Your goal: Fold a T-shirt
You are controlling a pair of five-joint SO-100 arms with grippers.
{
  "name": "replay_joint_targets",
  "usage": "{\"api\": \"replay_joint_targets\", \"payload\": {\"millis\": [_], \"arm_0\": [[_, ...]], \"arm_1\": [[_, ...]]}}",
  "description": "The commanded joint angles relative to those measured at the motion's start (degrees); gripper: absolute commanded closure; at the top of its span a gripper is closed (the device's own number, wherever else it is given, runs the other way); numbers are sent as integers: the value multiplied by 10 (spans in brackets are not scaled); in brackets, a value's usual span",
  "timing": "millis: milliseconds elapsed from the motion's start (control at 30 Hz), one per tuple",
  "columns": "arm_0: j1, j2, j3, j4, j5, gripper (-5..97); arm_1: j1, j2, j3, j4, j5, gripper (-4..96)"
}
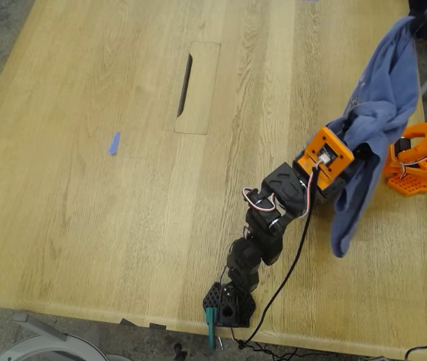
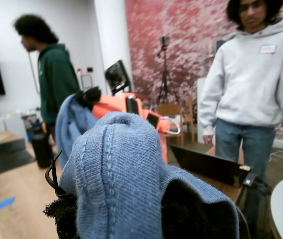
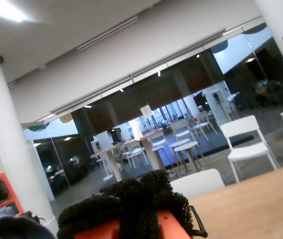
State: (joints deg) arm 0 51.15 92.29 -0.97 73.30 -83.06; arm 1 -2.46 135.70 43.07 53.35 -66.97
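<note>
The slate-blue T-shirt (image 1: pixel 379 98) hangs in the air over the table's right end in the exterior view, stretched between both grippers, with a loose end dangling toward the table. My first gripper (image 1: pixel 358 147), on the black-and-orange arm, is shut on its bunched middle. In the first wrist view the cloth (image 2: pixel 126 169) drapes over the jaws and hides them. My second gripper (image 1: pixel 424 26), on the orange arm, is shut on the shirt's upper end; it also shows in the first wrist view (image 2: pixel 89 96). Its black foam pads (image 3: pixel 131 199) show at the bottom of the second wrist view. The print is hidden.
The wooden table (image 1: pixel 86 226) has a cable hatch (image 1: pixel 197 86) and a small blue tape scrap (image 1: pixel 114 143). The first arm's base (image 1: pixel 228 304) is clamped at the near edge. The second arm's orange base (image 1: pixel 416 162) is at the right edge. Two people (image 2: pixel 246 84) stand beyond the table.
</note>
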Motion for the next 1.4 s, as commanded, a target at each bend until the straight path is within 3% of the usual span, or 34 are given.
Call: {"api": "replay_joint_targets", "payload": {"millis": [0,567,800,1067,1367], "arm_0": [[-30,63,-4,15,-33,919],[-142,125,-13,317,-132,919],[-175,264,237,307,-159,919],[-185,297,403,288,-184,919],[-271,388,642,279,-211,919]], "arm_1": [[-4,19,40,-1,4,913],[-5,175,287,105,8,913],[15,242,419,93,8,913],[28,269,575,-5,10,913],[38,283,741,-100,16,913]]}}
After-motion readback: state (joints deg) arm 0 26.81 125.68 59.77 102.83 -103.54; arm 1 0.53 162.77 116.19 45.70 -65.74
